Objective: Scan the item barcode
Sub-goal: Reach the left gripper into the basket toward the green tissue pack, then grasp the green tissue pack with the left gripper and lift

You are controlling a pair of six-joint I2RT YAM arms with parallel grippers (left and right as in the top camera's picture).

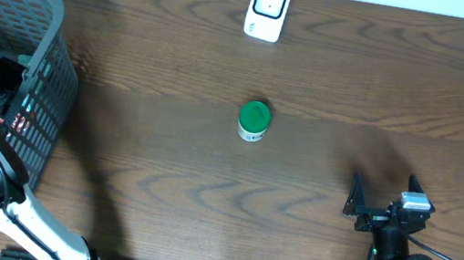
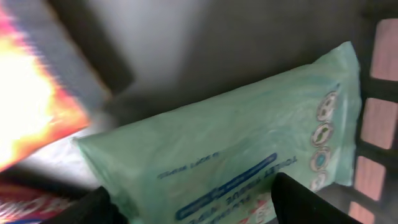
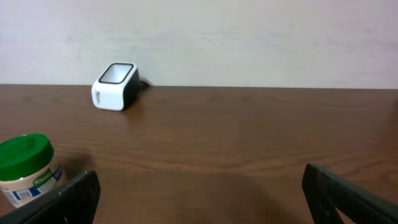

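Left tool (image 2: 189,190) astride green packet (image 2: 236,143) inside basket (image 1: 55,67); right tool (image 3: 199,186) agape

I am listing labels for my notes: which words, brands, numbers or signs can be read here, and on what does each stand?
"TOILET TISSUE", upside down, probably: on the green packet.
Other print on that packet: too blurred to read.
Label on the green-lidded jar: a small logo, too small to read.
On the white scanner: no text shows.
On the red and orange packet: blurred, unreadable.
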